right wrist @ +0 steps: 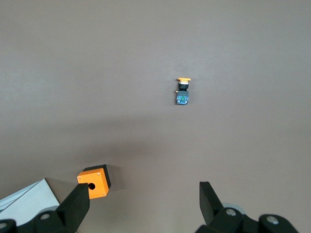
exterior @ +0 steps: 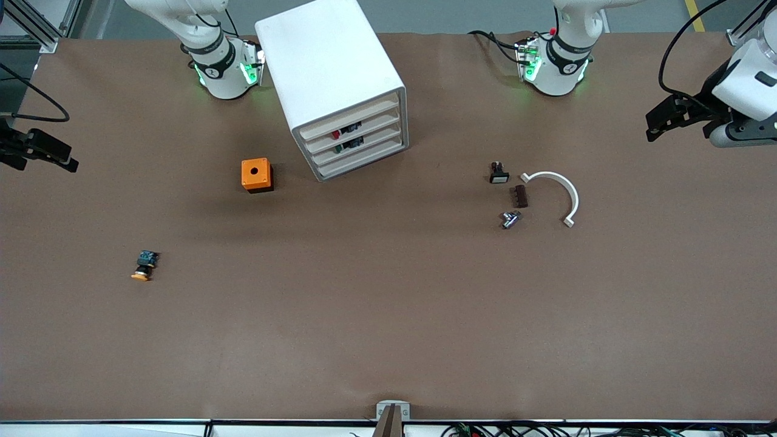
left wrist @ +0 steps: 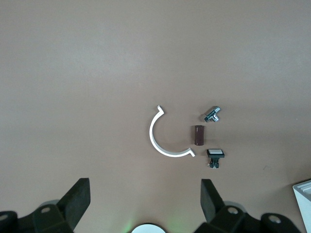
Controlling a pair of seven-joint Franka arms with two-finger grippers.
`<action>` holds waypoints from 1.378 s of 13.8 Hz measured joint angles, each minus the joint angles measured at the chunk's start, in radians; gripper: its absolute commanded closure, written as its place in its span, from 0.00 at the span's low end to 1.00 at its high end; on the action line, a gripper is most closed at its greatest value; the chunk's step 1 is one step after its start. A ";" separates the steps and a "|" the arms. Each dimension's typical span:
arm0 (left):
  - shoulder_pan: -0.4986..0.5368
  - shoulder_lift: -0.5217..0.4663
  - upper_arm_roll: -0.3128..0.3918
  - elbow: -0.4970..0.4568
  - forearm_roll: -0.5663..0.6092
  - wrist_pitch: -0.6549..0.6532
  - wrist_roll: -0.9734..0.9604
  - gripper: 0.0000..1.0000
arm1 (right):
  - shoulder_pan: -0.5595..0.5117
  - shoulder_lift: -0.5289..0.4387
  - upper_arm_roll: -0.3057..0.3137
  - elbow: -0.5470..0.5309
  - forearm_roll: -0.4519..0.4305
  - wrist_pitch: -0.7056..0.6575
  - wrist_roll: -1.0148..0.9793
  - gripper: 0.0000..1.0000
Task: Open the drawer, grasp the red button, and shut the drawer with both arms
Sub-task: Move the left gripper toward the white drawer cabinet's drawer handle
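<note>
Drawer [exterior: 351, 130] shut, light, stiff; hook its front strip. Button [exterior: 335, 134] inside. Left gripper [left wrist: 146, 204] and right gripper [right wrist: 141, 206] spread wide, empty, at table ends.

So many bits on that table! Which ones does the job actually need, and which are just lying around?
Needed:
- drawer in the white cabinet
- red button inside it
- left claw and right claw, both open, waiting at the table's ends

Lying about:
- orange box
- yellow-capped button
- white curved clip
- brown block
- metal fitting
- small white-faced switch
</note>
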 measured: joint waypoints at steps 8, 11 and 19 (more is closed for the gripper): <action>-0.001 0.064 -0.001 0.012 0.000 -0.004 0.000 0.00 | 0.000 -0.004 0.001 -0.003 0.001 0.001 0.002 0.00; -0.005 0.161 -0.003 0.015 0.000 0.024 -0.027 0.00 | 0.000 -0.005 0.002 -0.003 0.001 0.004 0.002 0.00; -0.060 0.382 -0.026 0.030 -0.261 0.136 -0.726 0.00 | 0.001 -0.006 0.003 -0.005 0.003 0.008 0.003 0.00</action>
